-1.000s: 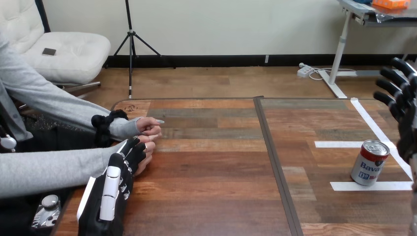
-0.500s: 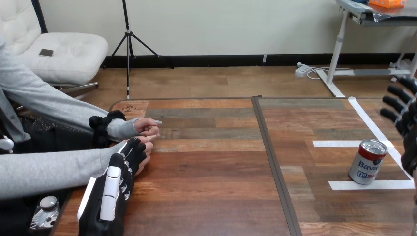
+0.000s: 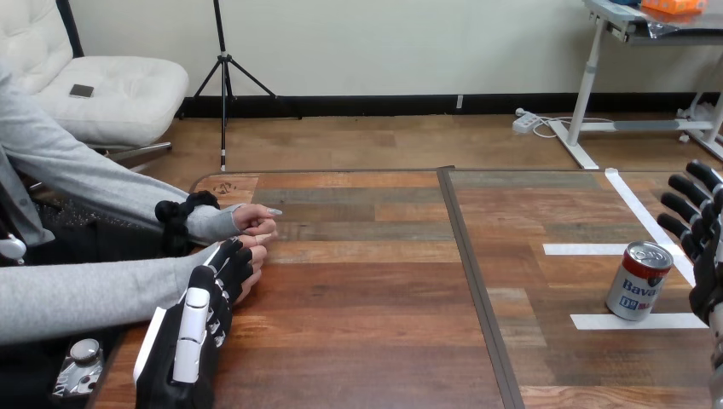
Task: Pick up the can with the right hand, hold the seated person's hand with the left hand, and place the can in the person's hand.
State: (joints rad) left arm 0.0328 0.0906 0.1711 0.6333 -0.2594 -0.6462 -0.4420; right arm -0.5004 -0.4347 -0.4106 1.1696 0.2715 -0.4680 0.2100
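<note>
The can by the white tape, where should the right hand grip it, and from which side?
Probably take the can round its side wall at mid-height, coming from the view's right: it stands upright, sides clear, and the open right hand hovers there.

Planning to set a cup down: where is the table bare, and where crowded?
Bare: the middle of the table, between the person's hands and the can. Crowded: the left edge, left hand at those hands; the right edge, right hand beside the can.

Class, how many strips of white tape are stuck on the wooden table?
3: one long strip running along the far right, one behind the red and silver can, one in front of it. The right robot hand may hide more.
</note>
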